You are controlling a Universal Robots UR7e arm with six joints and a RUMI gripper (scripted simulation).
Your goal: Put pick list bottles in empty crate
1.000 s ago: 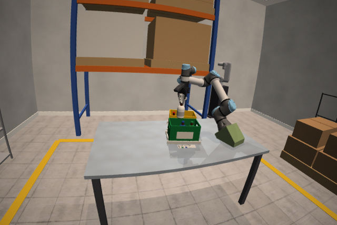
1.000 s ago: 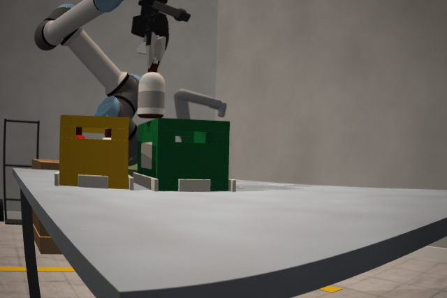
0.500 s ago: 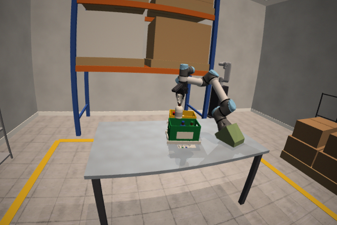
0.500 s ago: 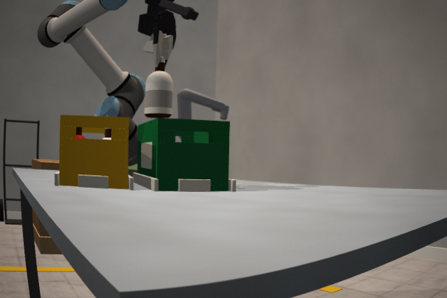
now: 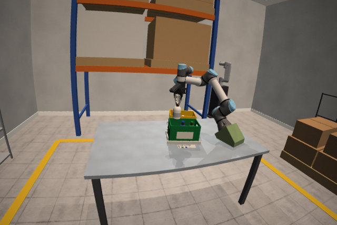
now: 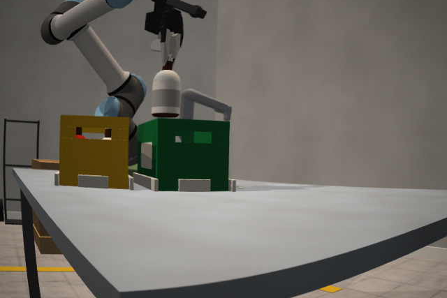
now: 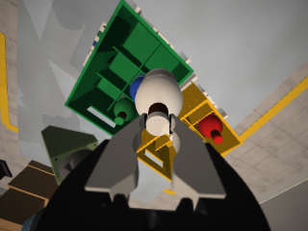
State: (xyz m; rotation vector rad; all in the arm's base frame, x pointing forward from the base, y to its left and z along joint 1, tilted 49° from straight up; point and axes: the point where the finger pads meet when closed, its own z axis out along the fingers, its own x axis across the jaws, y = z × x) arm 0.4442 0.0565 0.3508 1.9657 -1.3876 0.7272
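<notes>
tool: gripping white bottle | grey tabletop | pale tiled floor, yellow lines

Smooth, matt grey table top.

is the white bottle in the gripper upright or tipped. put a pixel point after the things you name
Upright: the white bottle [image 5: 177,113] [image 6: 165,94] [image 7: 159,93] hangs neck up, base down, with its sides vertical in the exterior view.

Warehouse-like room: pallet rack, stacked cartons, yellow floor lines.
</notes>
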